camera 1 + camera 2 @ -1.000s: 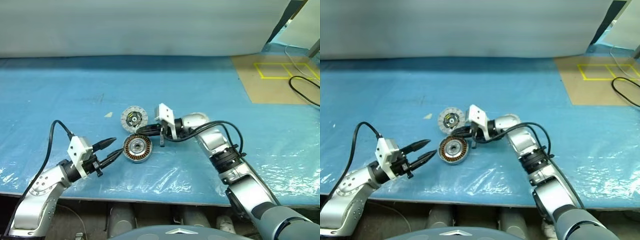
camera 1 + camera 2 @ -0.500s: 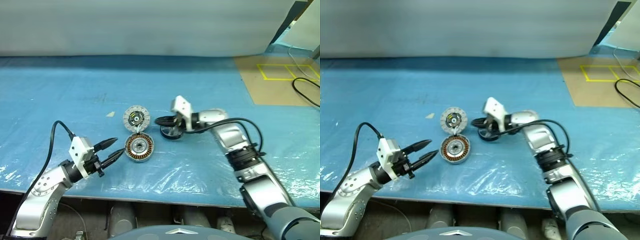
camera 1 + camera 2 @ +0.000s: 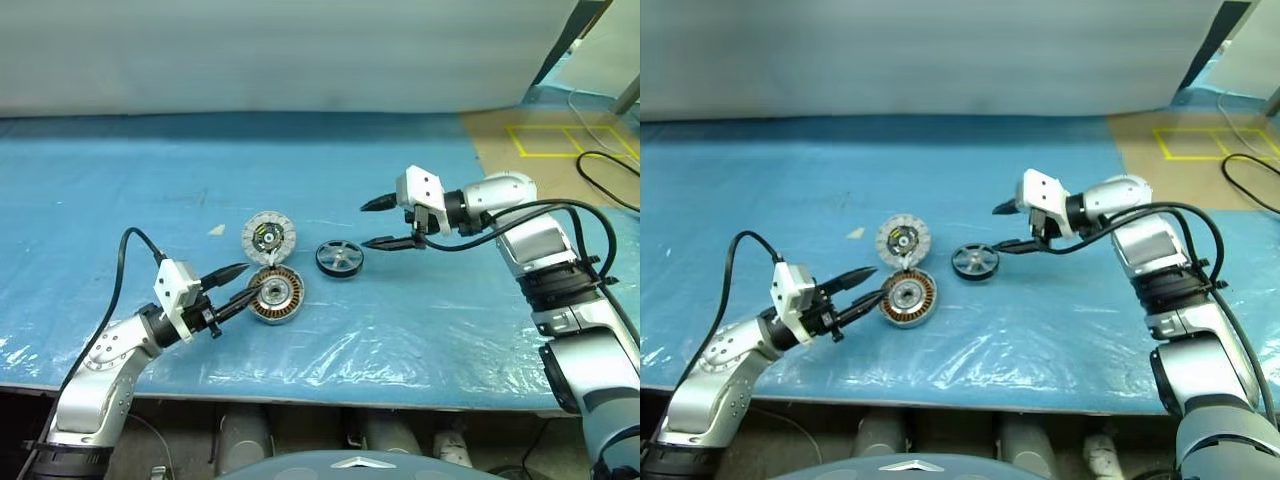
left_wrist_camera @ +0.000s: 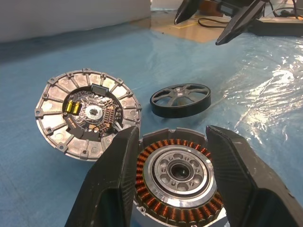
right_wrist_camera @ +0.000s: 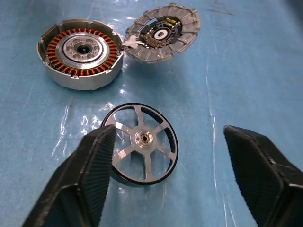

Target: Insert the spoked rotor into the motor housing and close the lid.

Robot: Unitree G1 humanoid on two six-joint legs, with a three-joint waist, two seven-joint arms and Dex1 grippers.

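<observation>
The spoked rotor (image 3: 340, 258), black-rimmed with a silver hub, lies flat on the blue sheet, free of both grippers. Left of it sits the motor housing (image 3: 276, 294) with its copper windings facing up. The lid (image 3: 268, 236) lies swung open behind the housing, inner face up. My left gripper (image 3: 243, 285) is open and level, its tips right at the housing's left edge; the left wrist view looks between its fingers (image 4: 113, 189) onto the housing (image 4: 177, 172). My right gripper (image 3: 368, 225) hangs open above and to the right of the rotor (image 5: 142, 142).
A blue plastic-covered sheet (image 3: 150, 190) covers the table, wrinkled and shiny near the front edge. At the far right lie a brown board (image 3: 560, 170) with yellow tape lines and a black cable (image 3: 605, 180). A small pale scrap (image 3: 217, 229) lies left of the lid.
My right gripper moved closed and empty from beside the housing to the right, over the rotor on the sheet, then drew away up and right and opened. The left gripper edged slightly toward the housing.
</observation>
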